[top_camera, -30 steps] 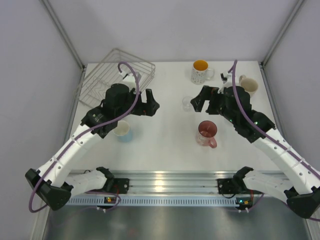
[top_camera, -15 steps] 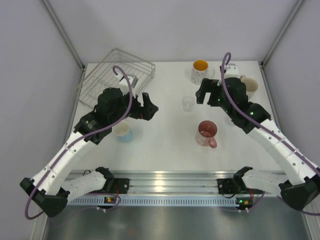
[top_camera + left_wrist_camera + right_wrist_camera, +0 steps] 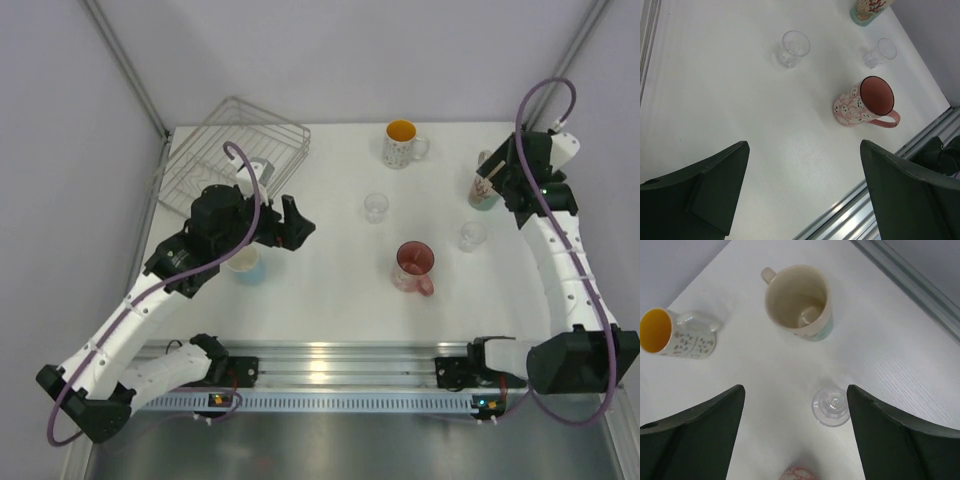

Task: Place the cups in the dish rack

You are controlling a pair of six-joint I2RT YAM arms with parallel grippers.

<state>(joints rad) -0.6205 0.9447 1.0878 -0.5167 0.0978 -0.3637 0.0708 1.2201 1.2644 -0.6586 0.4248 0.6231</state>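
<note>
Cups (image 3: 414,262) upright on table (image 3: 330,275), all outside dish rack (image 3: 235,150) at far left corner.
Left gripper (image 3: 804,150), right gripper (image 3: 795,390): jaws spread wide, holding nothing; cream mug (image 3: 799,302) beneath right gripper.

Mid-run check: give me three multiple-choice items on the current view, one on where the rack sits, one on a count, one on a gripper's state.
1. Where is the dish rack? A) far-left corner of the table; B) near-right edge; C) centre.
2. How many tiny clear glasses stand on the table? A) one; B) two; C) four.
3. The left gripper is: A) shut on a mug; B) open, holding nothing; C) shut, empty.

1 A: the top view shows the wire rack at the far-left corner.
2 B: one stands mid-table, the other further right.
3 B: the left wrist view shows the fingers wide apart with only bare table between them.
</note>
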